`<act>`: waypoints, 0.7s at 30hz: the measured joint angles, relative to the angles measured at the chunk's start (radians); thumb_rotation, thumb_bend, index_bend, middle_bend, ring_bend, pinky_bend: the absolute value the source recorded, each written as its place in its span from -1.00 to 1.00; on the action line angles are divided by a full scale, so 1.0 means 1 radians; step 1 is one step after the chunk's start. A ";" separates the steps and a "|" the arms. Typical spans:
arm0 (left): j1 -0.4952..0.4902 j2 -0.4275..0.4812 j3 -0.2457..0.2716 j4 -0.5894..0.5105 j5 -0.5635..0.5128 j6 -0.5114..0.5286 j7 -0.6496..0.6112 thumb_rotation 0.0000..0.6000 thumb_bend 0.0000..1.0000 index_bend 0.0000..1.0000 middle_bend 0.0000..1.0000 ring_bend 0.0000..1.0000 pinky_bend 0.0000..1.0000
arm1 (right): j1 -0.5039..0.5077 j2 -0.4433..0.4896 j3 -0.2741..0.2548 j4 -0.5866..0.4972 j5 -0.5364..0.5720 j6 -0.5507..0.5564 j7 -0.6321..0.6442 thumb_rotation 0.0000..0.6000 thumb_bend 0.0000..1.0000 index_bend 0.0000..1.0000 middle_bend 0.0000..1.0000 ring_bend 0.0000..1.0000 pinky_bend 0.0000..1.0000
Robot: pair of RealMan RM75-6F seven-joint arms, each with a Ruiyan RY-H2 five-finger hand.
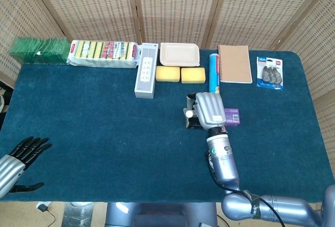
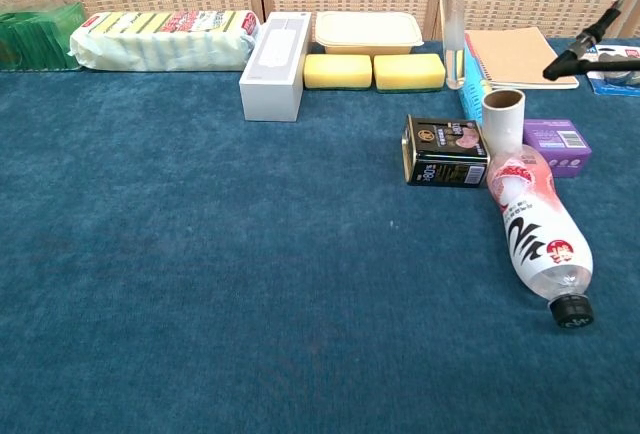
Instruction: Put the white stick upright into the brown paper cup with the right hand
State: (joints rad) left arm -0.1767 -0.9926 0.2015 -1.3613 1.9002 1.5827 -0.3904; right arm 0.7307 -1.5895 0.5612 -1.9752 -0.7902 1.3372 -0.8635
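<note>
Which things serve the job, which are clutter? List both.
Job: thin white stick, held upright by the right hand; small brown paper cup.

Clutter: black tin, lying plastic bottle, purple box, two yellow sponges, tan spiral notebook.

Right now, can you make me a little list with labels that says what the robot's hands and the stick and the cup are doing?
right hand: up above the table, holds the white stick
white stick: hangs nearly upright, lower end above and behind the cup, not inside
brown paper cup: stands upright, open top, nothing in it
beside the cup: black tin, purple box
bottle: lies on its side in front of the cup
left hand: low at the table's near left edge, holds nothing
</note>
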 measured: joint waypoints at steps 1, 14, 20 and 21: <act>-0.001 0.000 0.000 -0.002 0.000 -0.002 0.002 0.84 -0.83 -0.92 -0.91 -1.00 -1.00 | 0.006 0.004 0.000 0.008 0.004 0.002 0.000 1.00 -0.16 0.60 0.96 1.00 1.00; 0.001 0.000 0.001 -0.010 -0.003 -0.003 0.016 0.84 -0.83 -0.92 -0.91 -1.00 -1.00 | 0.030 0.032 -0.036 0.088 0.026 0.020 0.053 1.00 -0.16 0.60 0.96 1.00 1.00; 0.000 0.000 0.001 -0.014 -0.005 -0.009 0.022 0.85 -0.83 -0.92 -0.91 -1.00 -1.00 | 0.032 0.047 -0.056 0.101 0.029 0.022 0.074 1.00 -0.16 0.60 0.96 1.00 1.00; 0.001 0.000 0.001 -0.015 -0.006 -0.009 0.023 0.84 -0.83 -0.92 -0.91 -1.00 -1.00 | 0.033 0.050 -0.059 0.103 0.029 0.022 0.076 1.00 -0.16 0.60 0.96 1.00 1.00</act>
State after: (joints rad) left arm -0.1762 -0.9927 0.2022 -1.3764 1.8946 1.5735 -0.3673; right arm 0.7634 -1.5396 0.5019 -1.8724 -0.7614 1.3595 -0.7874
